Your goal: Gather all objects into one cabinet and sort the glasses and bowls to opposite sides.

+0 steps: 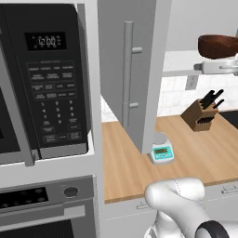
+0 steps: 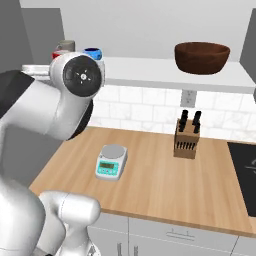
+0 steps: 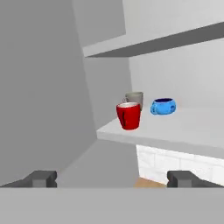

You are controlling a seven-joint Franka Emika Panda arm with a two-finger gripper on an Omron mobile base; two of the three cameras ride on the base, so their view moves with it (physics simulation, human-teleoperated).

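Observation:
In the hand view a glossy red mug (image 3: 129,116) stands near the left end of the white cabinet shelf (image 3: 183,131). A squat blue vessel (image 3: 163,106) sits just to its right. My gripper (image 3: 113,179) is open, well short of the mug and a little below the shelf, with nothing between its fingertips (image 3: 41,178). From the right base view the wide dark brown bowl (image 2: 202,56) rests at the far right of the same shelf (image 2: 150,67). The blue vessel (image 2: 93,52) peeks over my arm, which hides most of the red mug (image 2: 58,54). The bowl (image 1: 218,45) also shows in the left base view.
A grey cup (image 3: 134,97) stands behind the red mug. An open cabinet door (image 1: 135,69) hangs left of the shelf, beside the microwave (image 1: 44,79). On the wooden counter (image 2: 150,180) below are a kitchen scale (image 2: 111,161) and a knife block (image 2: 187,135).

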